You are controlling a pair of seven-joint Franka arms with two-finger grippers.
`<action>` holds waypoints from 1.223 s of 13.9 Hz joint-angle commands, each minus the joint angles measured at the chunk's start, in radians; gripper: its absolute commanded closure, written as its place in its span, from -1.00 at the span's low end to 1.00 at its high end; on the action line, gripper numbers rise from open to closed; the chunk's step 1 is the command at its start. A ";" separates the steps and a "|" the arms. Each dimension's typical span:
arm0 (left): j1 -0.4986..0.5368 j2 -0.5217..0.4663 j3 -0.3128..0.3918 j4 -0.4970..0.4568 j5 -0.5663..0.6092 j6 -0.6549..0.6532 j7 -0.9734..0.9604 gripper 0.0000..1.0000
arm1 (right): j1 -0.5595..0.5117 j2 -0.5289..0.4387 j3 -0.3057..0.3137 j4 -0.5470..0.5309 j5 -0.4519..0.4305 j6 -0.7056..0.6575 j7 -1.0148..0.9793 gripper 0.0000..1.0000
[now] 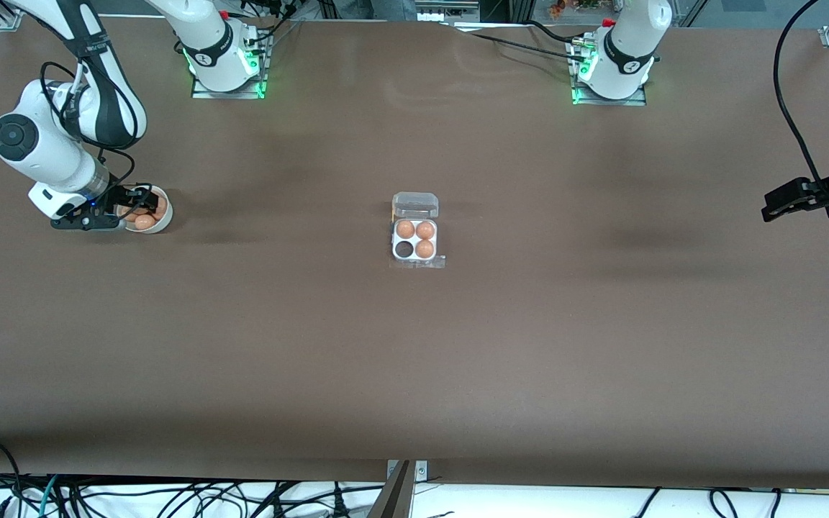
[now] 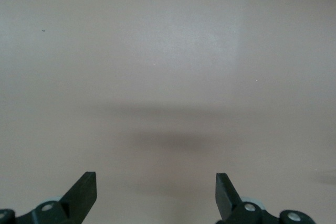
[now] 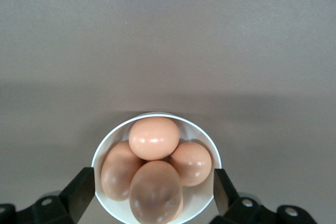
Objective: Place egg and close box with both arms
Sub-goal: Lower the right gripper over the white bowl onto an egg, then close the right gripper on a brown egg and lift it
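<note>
Tabletop (image 1: 414,374): box (image 1: 415,239) lid up, one cell vacant. Right hand (image 3: 152,195) spread over egg bowl (image 3: 210,153); left hand (image 2: 156,195) spread, waiting, sees bare surface.

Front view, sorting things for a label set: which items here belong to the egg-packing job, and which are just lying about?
Belong to the job:
- box, lid open, three eggs, one cell empty
- bowl of eggs
- right gripper, open over the bowl
- left gripper, open, waiting over bare table

Lying about:
- cables at the table edge
</note>
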 commanded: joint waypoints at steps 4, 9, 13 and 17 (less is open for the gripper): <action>-0.003 0.014 -0.003 0.027 0.013 -0.020 0.004 -1.00 | -0.002 -0.005 -0.003 -0.012 -0.012 -0.041 -0.022 -0.97; -0.003 0.017 -0.003 0.029 0.013 -0.020 0.010 -1.00 | -0.002 0.010 -0.003 -0.009 -0.012 -0.044 -0.028 -0.69; -0.003 0.019 -0.003 0.029 0.013 -0.020 0.009 -1.00 | -0.001 0.010 -0.003 -0.008 -0.012 -0.044 -0.027 -0.44; -0.003 0.019 -0.003 0.027 0.013 -0.020 0.004 -1.00 | -0.002 0.010 -0.003 -0.008 -0.012 -0.045 -0.028 -0.21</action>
